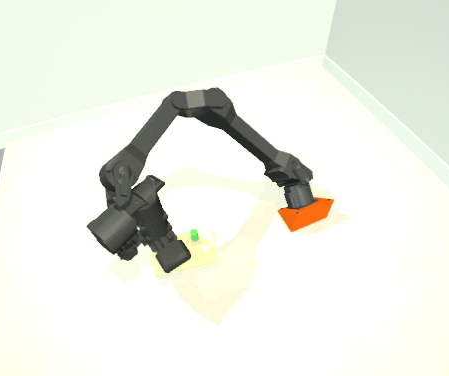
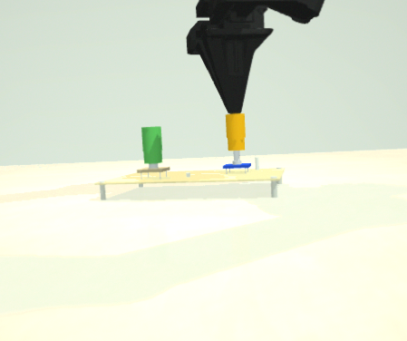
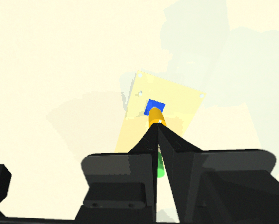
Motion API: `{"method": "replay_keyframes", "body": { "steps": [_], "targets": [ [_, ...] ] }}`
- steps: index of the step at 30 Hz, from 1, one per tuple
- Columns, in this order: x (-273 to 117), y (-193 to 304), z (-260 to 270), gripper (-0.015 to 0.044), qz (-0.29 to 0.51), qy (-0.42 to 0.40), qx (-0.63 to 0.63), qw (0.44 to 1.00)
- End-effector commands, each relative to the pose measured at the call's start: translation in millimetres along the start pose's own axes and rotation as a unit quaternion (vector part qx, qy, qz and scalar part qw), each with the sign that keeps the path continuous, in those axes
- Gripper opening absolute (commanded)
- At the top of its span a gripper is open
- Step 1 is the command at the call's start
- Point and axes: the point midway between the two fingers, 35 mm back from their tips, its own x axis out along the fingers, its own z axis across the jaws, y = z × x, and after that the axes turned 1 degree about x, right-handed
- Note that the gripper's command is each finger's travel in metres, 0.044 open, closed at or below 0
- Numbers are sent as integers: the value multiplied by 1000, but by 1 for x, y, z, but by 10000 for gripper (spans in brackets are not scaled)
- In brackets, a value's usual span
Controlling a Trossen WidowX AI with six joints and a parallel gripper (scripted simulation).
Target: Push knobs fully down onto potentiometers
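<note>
The pale yellow circuit board point(image 2: 189, 177) point(image 3: 175, 95) stands on short legs. An orange knob point(image 2: 236, 131) point(image 3: 155, 116) stands upright above the blue potentiometer point(image 2: 237, 166) point(image 3: 155, 105), with bare shaft showing between them. A green knob point(image 2: 152, 145) point(image 1: 194, 235) point(image 3: 160, 172) stands above the brown potentiometer point(image 2: 153, 170), with a short pale piece of shaft showing below it. My gripper point(image 2: 235, 112) point(image 3: 156, 126) is shut and empty. Its tips are at the top of the orange knob and look to touch it. The arm hides the orange knob in the top view.
The arm's orange base point(image 1: 308, 216) stands to the right of the board in the top view. A small pale post point(image 2: 256, 163) rises from the board just right of the blue potentiometer. A small pale part point(image 2: 188, 174) lies between the two potentiometers.
</note>
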Motion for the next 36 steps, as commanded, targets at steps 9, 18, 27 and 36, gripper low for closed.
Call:
{"method": "replay_keyframes", "body": {
  "steps": [9,18,27,36],
  "targets": [
    [4,0,-1,0,1,2,0,1000],
    [6,0,-1,0,1,2,0,1000],
    [9,0,-1,0,1,2,0,1000],
    [9,0,-1,0,1,2,0,1000]
  ]
}}
